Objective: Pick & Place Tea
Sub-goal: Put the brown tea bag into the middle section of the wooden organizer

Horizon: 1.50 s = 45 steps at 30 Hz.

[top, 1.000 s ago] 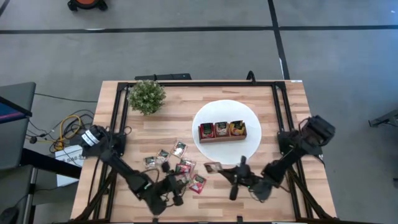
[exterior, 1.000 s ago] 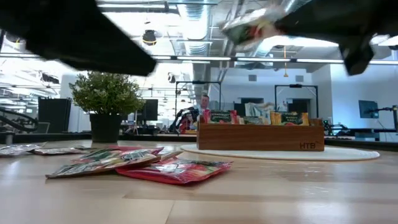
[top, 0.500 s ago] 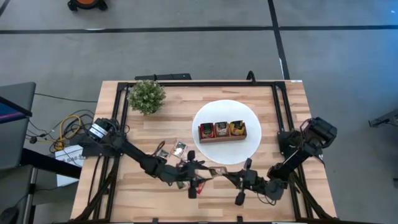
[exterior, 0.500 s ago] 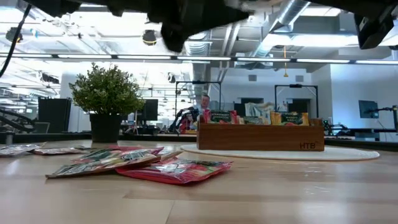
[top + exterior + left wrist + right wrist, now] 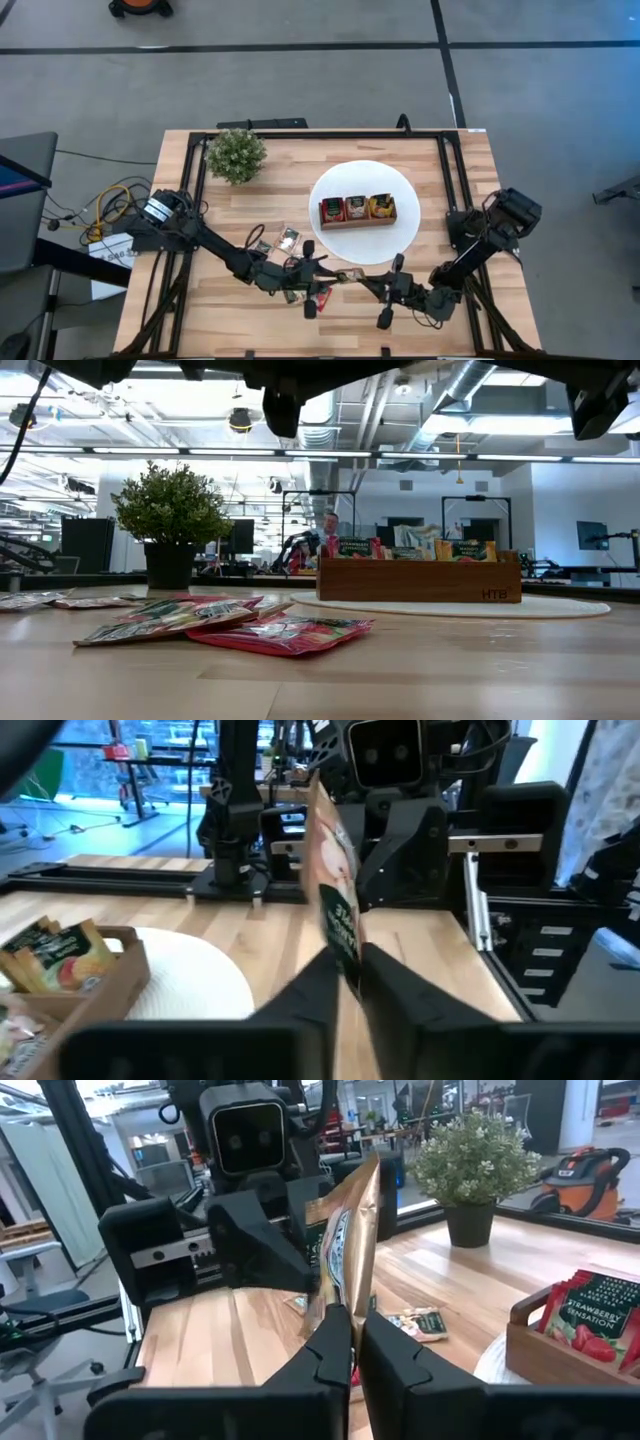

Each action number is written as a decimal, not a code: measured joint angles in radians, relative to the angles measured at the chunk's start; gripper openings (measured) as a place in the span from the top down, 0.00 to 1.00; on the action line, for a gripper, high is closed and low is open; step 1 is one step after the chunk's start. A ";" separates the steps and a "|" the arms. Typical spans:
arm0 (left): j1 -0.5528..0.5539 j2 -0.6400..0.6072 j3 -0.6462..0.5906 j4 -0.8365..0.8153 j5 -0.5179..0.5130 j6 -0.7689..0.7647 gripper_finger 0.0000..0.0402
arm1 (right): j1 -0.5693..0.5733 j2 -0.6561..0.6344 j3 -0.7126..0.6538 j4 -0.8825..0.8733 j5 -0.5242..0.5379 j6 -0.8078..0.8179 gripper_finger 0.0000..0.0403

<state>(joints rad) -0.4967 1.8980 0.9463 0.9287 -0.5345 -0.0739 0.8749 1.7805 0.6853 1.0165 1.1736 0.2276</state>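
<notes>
Wrist views showed one sachet (image 5: 345, 1245) held upright between both grippers above the front part of the table. The right gripper (image 5: 355, 1330) was clamped on one edge, the left gripper (image 5: 348, 970) pinched the opposite edge. Other sachets (image 5: 288, 238) lay loose on the wood nearby, and more stood in the tray (image 5: 357, 221) on the plate (image 5: 340, 185).
</notes>
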 joint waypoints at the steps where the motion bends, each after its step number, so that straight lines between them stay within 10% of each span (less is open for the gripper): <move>1: 0.000 0.000 0.000 -0.005 -0.010 0.008 0.96 | 0.000 0.000 0.000 -0.006 0.000 0.000 0.98; 7: -0.001 -0.030 0.002 -0.181 -0.061 0.025 1.00 | 0.009 -0.013 0.000 -0.075 -0.001 -0.030 0.96; 14: -0.001 -0.069 0.121 -0.811 -0.071 -0.158 1.00 | 0.048 -0.244 0.018 -0.533 -0.091 0.090 0.74; 24: 0.000 -0.048 0.217 -1.045 -0.026 -0.235 1.00 | -0.244 -0.254 0.254 -1.154 -0.613 0.133 0.51; 45: 0.000 -0.048 0.217 -1.042 -0.041 -0.250 0.99 | -0.330 0.072 0.602 -1.433 -0.638 0.015 0.98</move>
<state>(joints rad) -0.4969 1.8500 1.1633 -0.1136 -0.5751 -0.3243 0.5452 1.8521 1.2872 -0.4167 0.5357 0.2429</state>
